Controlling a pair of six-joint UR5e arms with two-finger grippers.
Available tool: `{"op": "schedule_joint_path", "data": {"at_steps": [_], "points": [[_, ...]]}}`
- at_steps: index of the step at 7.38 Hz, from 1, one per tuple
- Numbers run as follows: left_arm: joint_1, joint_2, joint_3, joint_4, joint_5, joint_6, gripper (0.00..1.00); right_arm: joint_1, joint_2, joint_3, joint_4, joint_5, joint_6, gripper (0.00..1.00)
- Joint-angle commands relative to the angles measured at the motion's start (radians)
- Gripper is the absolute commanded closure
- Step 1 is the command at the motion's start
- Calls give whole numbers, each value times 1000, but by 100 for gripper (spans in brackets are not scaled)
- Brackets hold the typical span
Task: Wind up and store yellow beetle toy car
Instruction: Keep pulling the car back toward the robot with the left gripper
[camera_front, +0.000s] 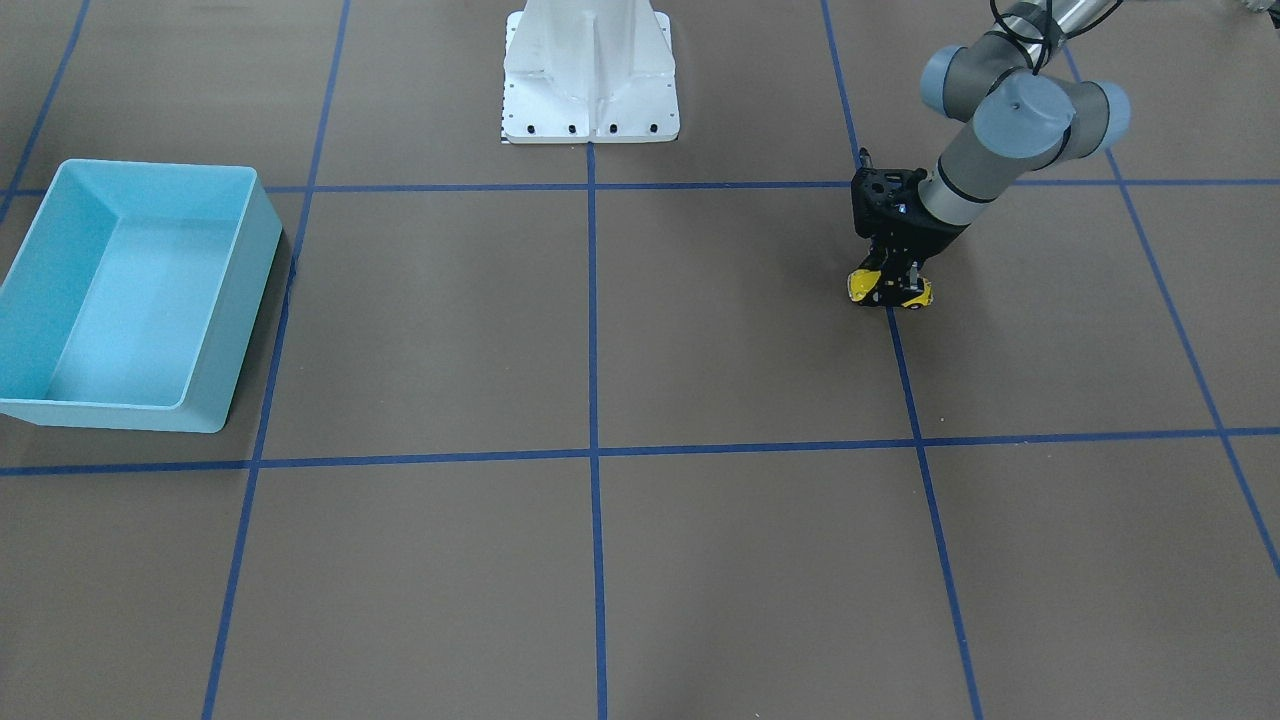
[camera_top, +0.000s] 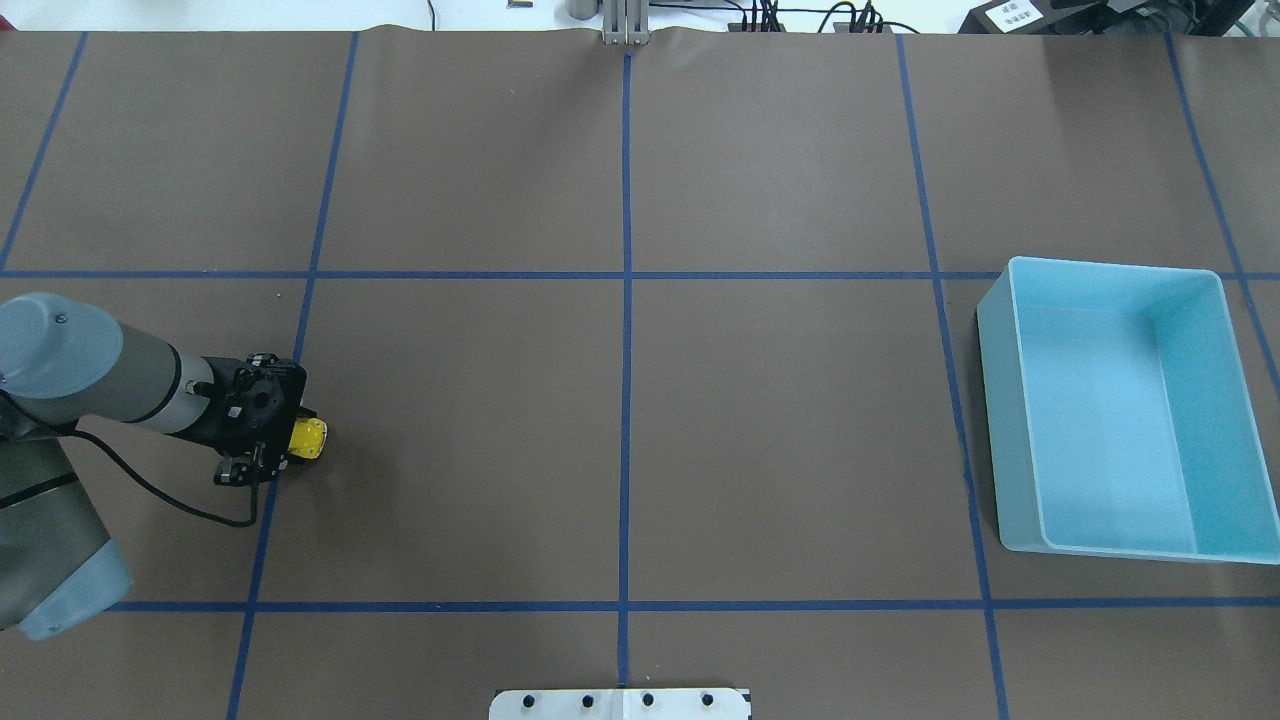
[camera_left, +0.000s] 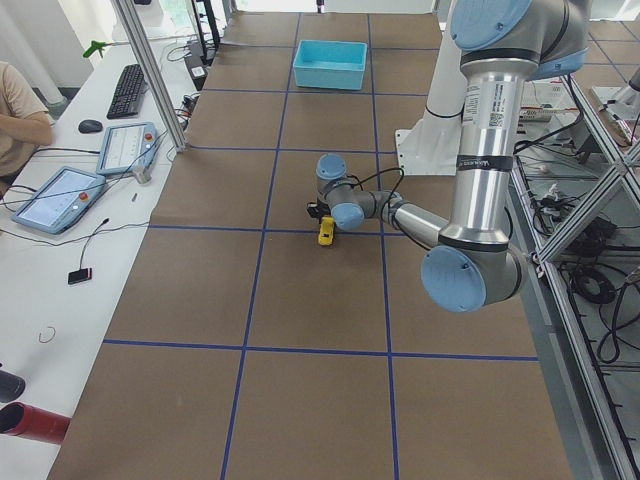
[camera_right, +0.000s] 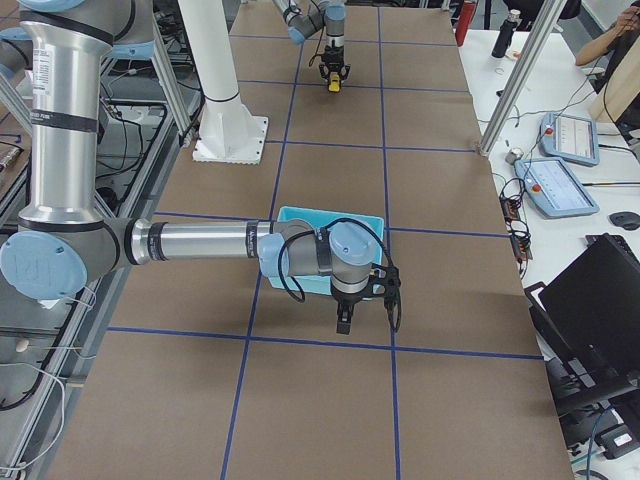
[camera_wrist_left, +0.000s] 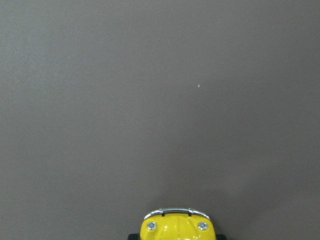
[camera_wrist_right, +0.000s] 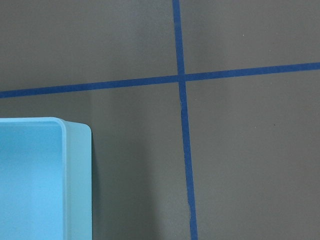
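Facing the robot, the front view shows the left gripper (camera_front: 892, 283) clamped across the yellow beetle toy car (camera_front: 860, 286), seemingly down on the table (camera_front: 700, 350) — so drag it backward with steady downward pressure, kept straight. Overhead, the blue bin (camera_top: 1110, 266) sits well apart. From the left wrist, only one bumpered end of the car shows. The right gripper (camera_right: 343, 322) appears in the right side view alone; it is open and empty.

Tabletop (camera_top: 620, 400): open, centre to 12 o'clock. Obstructions: blue bin (camera_top: 995, 420), 3 o'clock; base plate (camera_top: 620, 703), 6 o'clock; left pincer (camera_front: 893, 287) clamped on yellow beetle toy car (camera_top: 307, 438), 9 o'clock.
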Motion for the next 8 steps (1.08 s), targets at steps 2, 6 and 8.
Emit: {"op": "schedule_joint_path", "data": {"at_steps": [2, 6, 8], "points": [[-6, 18, 2, -25, -6, 0, 88, 0, 0, 0, 2, 0, 0, 1], [-6, 27, 8, -41, -6, 1, 88, 0, 0, 0, 0, 0, 0, 1], [-9, 24, 14, -40, -6, 42, 1, 0, 0, 0, 0, 0, 0, 1]]}}
